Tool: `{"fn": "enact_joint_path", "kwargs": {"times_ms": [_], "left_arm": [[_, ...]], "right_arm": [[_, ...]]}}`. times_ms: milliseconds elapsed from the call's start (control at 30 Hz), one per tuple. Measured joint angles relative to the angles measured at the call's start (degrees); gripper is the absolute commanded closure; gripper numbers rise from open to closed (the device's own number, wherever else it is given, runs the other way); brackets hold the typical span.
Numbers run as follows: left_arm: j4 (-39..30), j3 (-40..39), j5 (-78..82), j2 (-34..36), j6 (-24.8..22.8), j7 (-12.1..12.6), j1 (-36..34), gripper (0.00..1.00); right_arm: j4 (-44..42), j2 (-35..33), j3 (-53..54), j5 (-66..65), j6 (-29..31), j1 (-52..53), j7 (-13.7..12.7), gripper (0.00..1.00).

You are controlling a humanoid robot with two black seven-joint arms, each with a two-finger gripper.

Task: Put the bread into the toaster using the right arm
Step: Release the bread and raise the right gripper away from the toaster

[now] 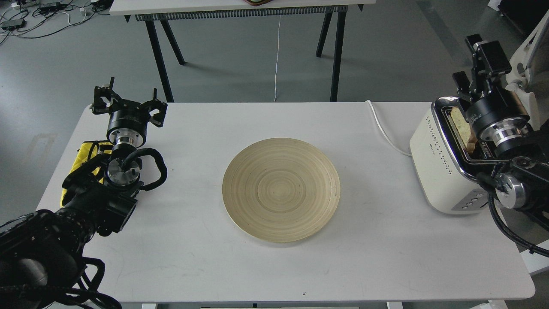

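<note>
The bread stands on edge in a slot of the cream-white toaster at the table's right end; only its top part shows, the rest is behind my right arm. My right gripper is above and just behind the toaster, fingers apart, holding nothing. My left gripper is open and empty near the table's far left corner.
A round wooden plate lies mid-table. A yellow cloth lies under my left arm at the left edge. The toaster's white cord runs back off the table. A white chair stands at the right.
</note>
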Motion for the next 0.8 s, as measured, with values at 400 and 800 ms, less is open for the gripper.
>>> {"fn": "enact_joint_path", "kwargs": {"times_ms": [400, 800], "left_arm": [[0.0, 0.0, 0.01, 0.0, 0.0, 0.0, 0.0, 0.0], [0.0, -0.01, 0.03, 0.0, 0.0, 0.0, 0.0, 0.0]], "right_arm": [[-20.85, 21.18, 10.99, 9.89, 33.72, -6.09, 2.66, 0.02], [-26.91, 25.05, 14.78, 10.3, 47.68, -8.26, 2.76, 0.02]]}}
